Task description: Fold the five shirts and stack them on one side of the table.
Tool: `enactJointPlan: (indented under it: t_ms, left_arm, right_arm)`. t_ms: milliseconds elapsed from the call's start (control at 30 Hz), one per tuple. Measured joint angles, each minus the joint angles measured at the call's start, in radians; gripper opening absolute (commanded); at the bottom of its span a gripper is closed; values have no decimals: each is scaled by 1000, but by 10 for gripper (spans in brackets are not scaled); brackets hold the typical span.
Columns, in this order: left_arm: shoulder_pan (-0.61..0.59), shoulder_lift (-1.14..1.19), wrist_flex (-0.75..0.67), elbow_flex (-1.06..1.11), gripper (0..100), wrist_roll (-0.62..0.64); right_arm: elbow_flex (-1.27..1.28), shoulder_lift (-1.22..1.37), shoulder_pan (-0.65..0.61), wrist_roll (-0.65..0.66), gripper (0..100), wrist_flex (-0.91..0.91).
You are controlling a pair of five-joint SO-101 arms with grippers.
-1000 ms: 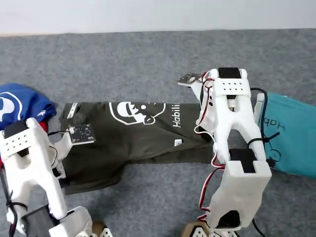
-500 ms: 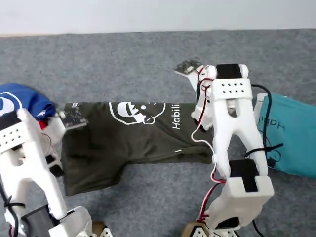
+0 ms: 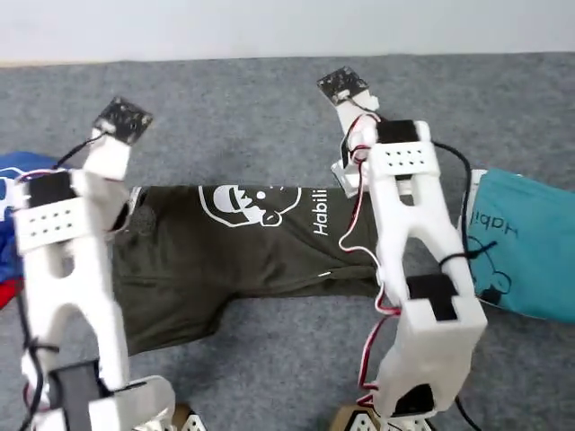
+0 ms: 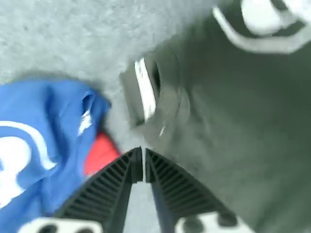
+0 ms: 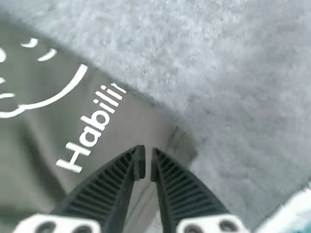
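From above, the dark olive printed cotton shirt lies half-folded across the grey worktop, its end corners hidden under the arms. The left wrist shows the left hand clenched, empty, beside the collar. The right wrist shows the right hand likewise over the opposite corner; both should open and pinch evenly.

The left arm and right arm stretch forward side by side, left gripper and right gripper angled down, jaws nearly closed.
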Motion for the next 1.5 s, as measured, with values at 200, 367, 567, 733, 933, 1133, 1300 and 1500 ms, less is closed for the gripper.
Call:
enactJointPlan:
  t_ms: [200, 367, 567, 733, 933, 1133, 1300, 1500]
  left_arm:
    - [55, 235, -83, 2, 6, 109]
    - [40, 430, -91, -66, 6, 112]
    - [-31, 562, -87, -183, 6, 115]
    - [-44, 565, -11, -265, 6, 97]
    - [-44, 565, 89, -379, 6, 80]
    - [-44, 565, 201, -503, 5, 80]
    - [-44, 565, 322, -631, 5, 80]
    - [-44, 540, 413, -709, 5, 80]
  right_arm:
    - [0, 140, 0, -3, 9, -110]
    - [0, 213, 26, -3, 9, -189]
    - [-51, 281, 74, -5, 9, -219]
    - [-170, 336, 94, -5, 9, -215]
    - [-321, 362, 91, -3, 9, -137]
    - [-433, 362, 61, -3, 9, 3]
    - [-575, 362, 23, -3, 9, 229]
    - [-689, 362, -31, -3, 9, 506]
